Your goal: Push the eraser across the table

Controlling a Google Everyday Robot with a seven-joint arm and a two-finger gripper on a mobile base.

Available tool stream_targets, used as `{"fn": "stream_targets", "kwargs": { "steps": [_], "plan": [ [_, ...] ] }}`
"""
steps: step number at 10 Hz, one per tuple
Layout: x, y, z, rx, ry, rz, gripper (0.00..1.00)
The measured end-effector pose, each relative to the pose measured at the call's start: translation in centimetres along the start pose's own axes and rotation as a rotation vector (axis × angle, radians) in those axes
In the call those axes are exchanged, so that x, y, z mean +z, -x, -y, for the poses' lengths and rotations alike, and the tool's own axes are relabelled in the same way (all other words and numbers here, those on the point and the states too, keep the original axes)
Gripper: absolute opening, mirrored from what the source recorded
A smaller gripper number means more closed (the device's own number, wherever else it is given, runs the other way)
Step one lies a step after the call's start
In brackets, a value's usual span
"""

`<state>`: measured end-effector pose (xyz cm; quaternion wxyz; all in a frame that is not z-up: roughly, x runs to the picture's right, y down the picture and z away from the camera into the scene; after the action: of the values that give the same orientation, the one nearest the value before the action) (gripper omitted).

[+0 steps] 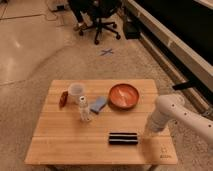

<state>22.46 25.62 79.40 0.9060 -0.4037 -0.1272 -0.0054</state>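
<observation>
- While the white arm reaches in from the right edge of the frame, the claw point(148, 134) sits low over the lower right of the tabletop point(60, 135).
- Claw wide or narrow? Can't tell from here.
- The eraser point(123, 138) lies flat, lengthwise left to right, near the tabletop's lower edge, just left of the claw.
- Up top: orange bowl point(123, 95), light-blue block point(98, 104), white cup point(75, 91), and a clear bottle point(84, 110) standing upright.

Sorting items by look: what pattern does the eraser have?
The eraser is black with white lengthwise stripes, clearest in the camera view; the claw is close beside one end.
</observation>
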Motion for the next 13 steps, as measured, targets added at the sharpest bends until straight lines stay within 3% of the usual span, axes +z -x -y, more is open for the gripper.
{"fn": "stream_targets", "kwargs": {
  "steps": [4,13],
  "plan": [
    [1.3,1.7,-0.2,-0.026,0.008,0.011,0.00],
    [2.5,6.9,0.8,-0.103,0.038,0.082,0.00]
  ]
}}
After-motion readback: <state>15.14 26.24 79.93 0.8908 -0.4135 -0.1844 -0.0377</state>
